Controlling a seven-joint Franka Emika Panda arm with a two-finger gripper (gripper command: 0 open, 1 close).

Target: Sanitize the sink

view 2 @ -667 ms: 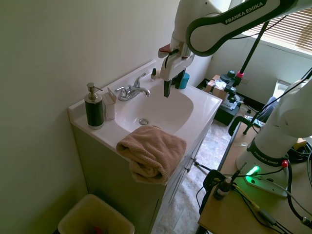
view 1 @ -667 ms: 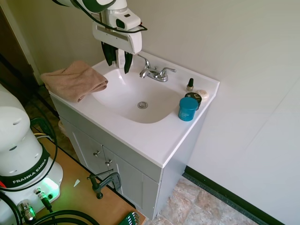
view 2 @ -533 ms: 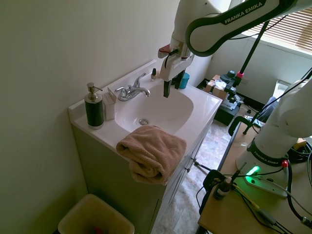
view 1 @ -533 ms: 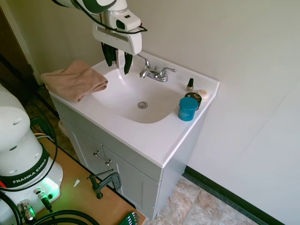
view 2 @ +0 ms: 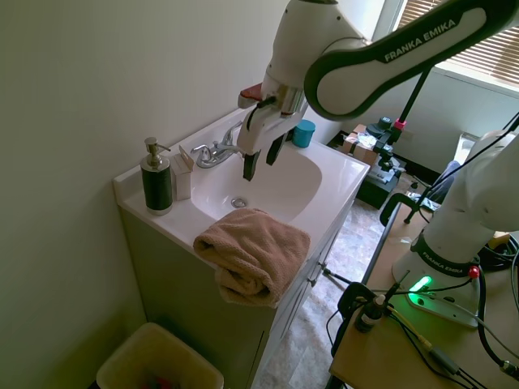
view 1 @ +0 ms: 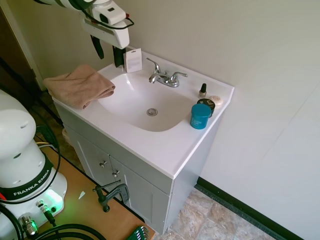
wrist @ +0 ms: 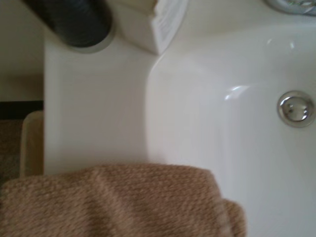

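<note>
Hovering gripper (view 1: pixel 106 51) above sink (view 1: pixel 145 102) corner

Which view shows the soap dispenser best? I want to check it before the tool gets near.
The second exterior view: the soap dispenser stands whole, pump and dark body, on the sink corner. The wrist view catches only a blurred dark part of it. In the first exterior view I cannot make it out.

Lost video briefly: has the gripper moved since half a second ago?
Yes. The gripper has swung away from the faucet, toward the towel end of the sink.
</note>
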